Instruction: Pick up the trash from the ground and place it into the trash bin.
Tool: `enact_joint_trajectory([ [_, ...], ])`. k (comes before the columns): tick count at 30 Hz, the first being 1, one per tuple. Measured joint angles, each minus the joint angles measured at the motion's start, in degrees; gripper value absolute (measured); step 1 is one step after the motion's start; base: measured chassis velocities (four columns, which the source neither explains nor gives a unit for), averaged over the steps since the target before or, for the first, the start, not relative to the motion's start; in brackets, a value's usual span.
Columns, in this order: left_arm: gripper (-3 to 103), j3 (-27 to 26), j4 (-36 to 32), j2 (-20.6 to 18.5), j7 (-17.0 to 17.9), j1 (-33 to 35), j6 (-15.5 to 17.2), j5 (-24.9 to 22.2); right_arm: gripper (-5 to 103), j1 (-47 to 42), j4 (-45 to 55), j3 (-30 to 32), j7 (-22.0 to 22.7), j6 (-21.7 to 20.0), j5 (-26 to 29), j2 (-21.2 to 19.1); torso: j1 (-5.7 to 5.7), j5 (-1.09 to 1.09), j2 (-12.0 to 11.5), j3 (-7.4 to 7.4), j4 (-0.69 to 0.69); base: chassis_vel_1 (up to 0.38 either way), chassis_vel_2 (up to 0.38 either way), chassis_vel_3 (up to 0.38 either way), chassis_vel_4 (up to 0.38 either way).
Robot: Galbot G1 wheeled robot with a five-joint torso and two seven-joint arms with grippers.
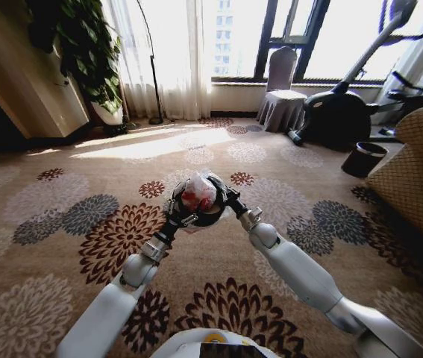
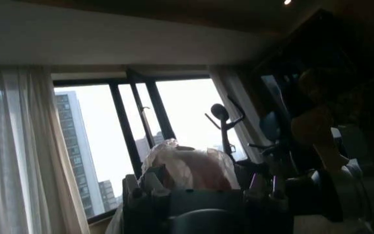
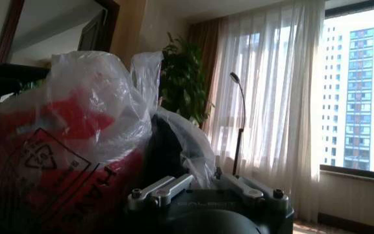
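Left gripper (image 1: 183, 211): from the head camera I see it raised in front of me over the carpet (image 1: 62, 224), pressed against the left side of the bagged trash; how far its fingers are open I cannot tell.
Right gripper (image 1: 226, 203): it meets the bagged trash from the other side, arm bent in from my right; its finger spread is also hidden from me.
Bagged trash (image 1: 198, 200): small, dark, held up between both grippers, its crinkly clear bag bunched on top.
Trash (image 1: 193, 195): red pieces show through the bag.
Trash bin (image 1: 363, 158): on the floor well off to my right, near the exercise bike (image 1: 338, 112).
Left wrist camera: the bag (image 2: 187, 168) rises just beyond my gripper body, with the window (image 2: 174, 122) behind.
Right wrist camera: the bag (image 3: 102, 97) bulges close beside the fingers (image 3: 161, 187), red printed wrapper (image 3: 50, 165) inside it; curtains (image 3: 271, 97) and a plant (image 3: 183, 87) stand behind.
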State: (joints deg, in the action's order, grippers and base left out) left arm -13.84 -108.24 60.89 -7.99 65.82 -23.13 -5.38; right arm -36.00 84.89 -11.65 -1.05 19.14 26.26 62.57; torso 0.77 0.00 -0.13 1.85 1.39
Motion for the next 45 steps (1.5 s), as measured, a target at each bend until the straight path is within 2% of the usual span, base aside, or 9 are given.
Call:
enact_joint_trajectory([
  [6, 74, 1.5, 1.3, -1.0, -1.0, -3.3, 1.9, 1.0, 0, -0.9, 0.3, 0.0, 0.0, 0.3, -0.9, 0.0, 0.00, 0.00, 0.0, 0.00, -0.01, 0.000, 0.000, 0.000, 0.000],
  [16, 73, 4.2, 2.9, -2.9, 0.0, -6.9, 11.9, -6.4, 0, -3.2, 1.7, 1.1, 0.0, 0.5, -1.9, -0.8, 0.00, 0.00, 0.0, 0.00, -0.02, 0.000, 0.000, 0.000, 0.000],
  [20, 70, 3.7, 0.2, -3.0, 0.8, -4.8, 11.5, -7.4, 0, -3.4, 1.7, 1.7, 0.0, 0.5, -2.1, -0.9, 0.00, 0.00, 0.0, -0.01, -0.01, 0.000, 0.000, 0.000, 0.000],
  [28, 98, 0.6, -7.5, -3.3, 2.6, 0.4, 5.8, -12.2, 0, -3.7, 1.2, 3.9, 0.0, -0.7, -1.9, -0.5, -0.01, 0.01, 0.0, -0.01, 0.03, 0.000, 0.000, 0.000, 0.000],
  [31, 100, -0.7, -10.0, -2.9, 4.8, 1.7, 5.7, -13.4, 0, -4.6, 2.1, 5.2, 0.0, -2.5, -1.6, -1.2, -0.01, 0.00, 0.0, -0.01, -0.02, 0.000, 0.000, 0.000, 0.000],
  [36, 100, -8.6, -14.3, -0.1, 10.5, 6.7, 8.9, -15.2, 0, -7.0, 6.0, 8.5, 0.0, -8.0, 1.0, -3.5, -0.01, 0.01, 0.0, -0.01, -0.03, 0.000, 0.000, 0.000, 0.000],
  [38, 100, -16.9, -15.6, 4.2, 13.1, 12.4, 12.0, -18.7, 0, -11.1, 11.5, 13.0, 0.0, -11.3, 3.5, -6.0, -0.01, 0.01, 0.0, -0.01, 0.01, 0.000, 0.000, 0.000, 0.000],
  [40, 100, -18.4, -15.8, 5.3, 13.3, 13.7, 12.5, -19.6, 0, -12.2, 12.8, 14.2, 0.0, -11.8, 3.6, -6.4, -0.01, 0.00, 0.0, -0.01, 0.01, 0.000, 0.000, 0.000, 0.000],
  [45, 100, -27.3, -17.3, 15.2, 14.9, 23.3, 15.1, -23.7, 0, -26.5, 28.0, 27.1, 0.1, -14.8, 4.9, -8.0, -0.02, 0.01, 0.0, -0.02, -0.01, 0.000, 0.000, 0.000, 0.000],
])
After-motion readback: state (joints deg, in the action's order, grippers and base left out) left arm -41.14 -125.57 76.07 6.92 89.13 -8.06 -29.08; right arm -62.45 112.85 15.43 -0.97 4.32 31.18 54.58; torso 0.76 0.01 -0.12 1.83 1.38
